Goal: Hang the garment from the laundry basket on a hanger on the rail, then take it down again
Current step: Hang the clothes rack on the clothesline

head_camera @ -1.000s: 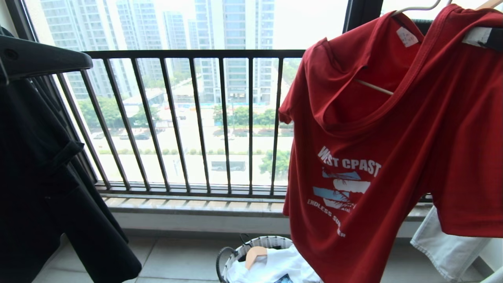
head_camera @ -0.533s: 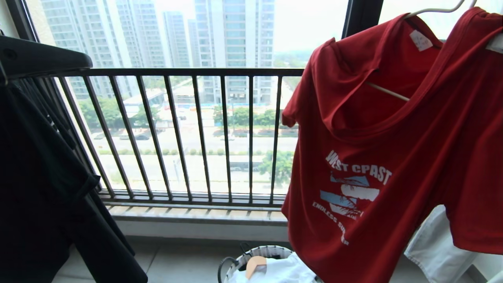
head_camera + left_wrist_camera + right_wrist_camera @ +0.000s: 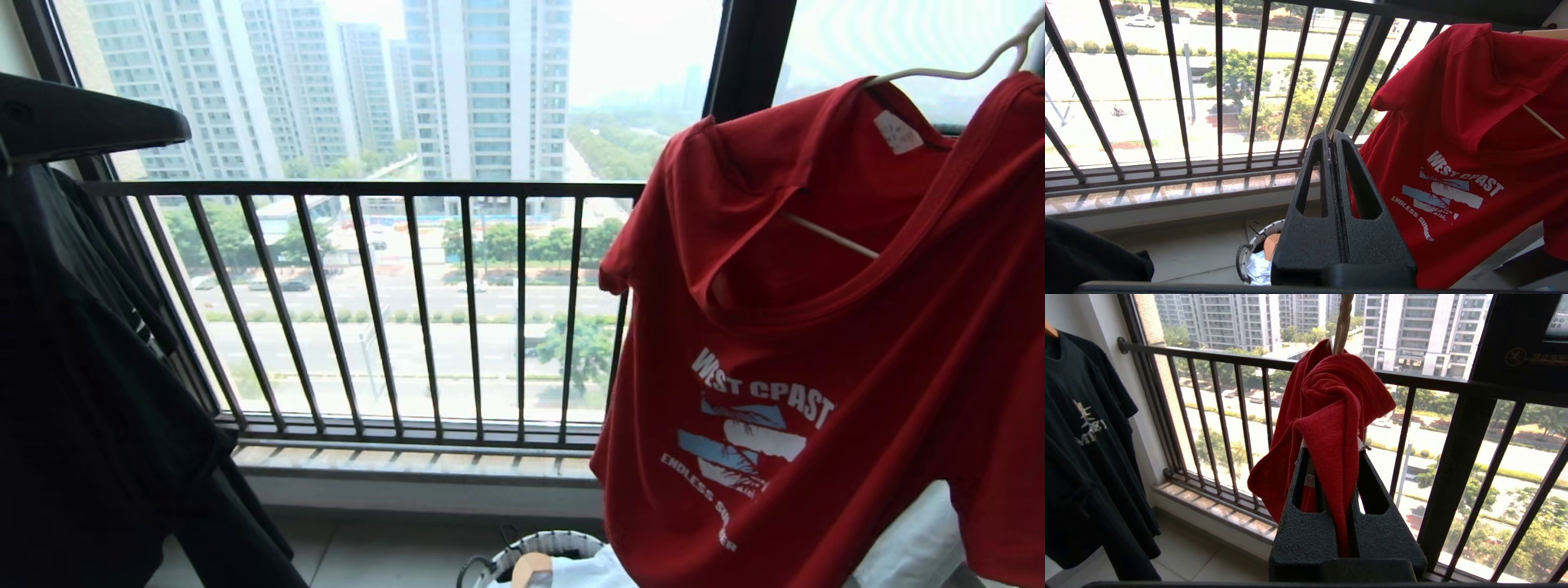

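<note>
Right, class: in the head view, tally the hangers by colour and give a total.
White hanger: 1
Wooden hanger, in the basket: 1
Total: 2

The left gripper (image 3: 1332,136) has two black fingers (image 3: 1312,192) with a rough, grainy, pebbled surface. Each finger is a broad wedge that narrows toward the tip, and each has a long slot cut through it, narrow at the top and wider at the base. A smoother black bar runs across below them. The right gripper (image 3: 1331,457) is built alike: the same matte black, speckled fingers (image 3: 1386,535), the same cut-out slots, and the same smooth dark block under their base.
</note>
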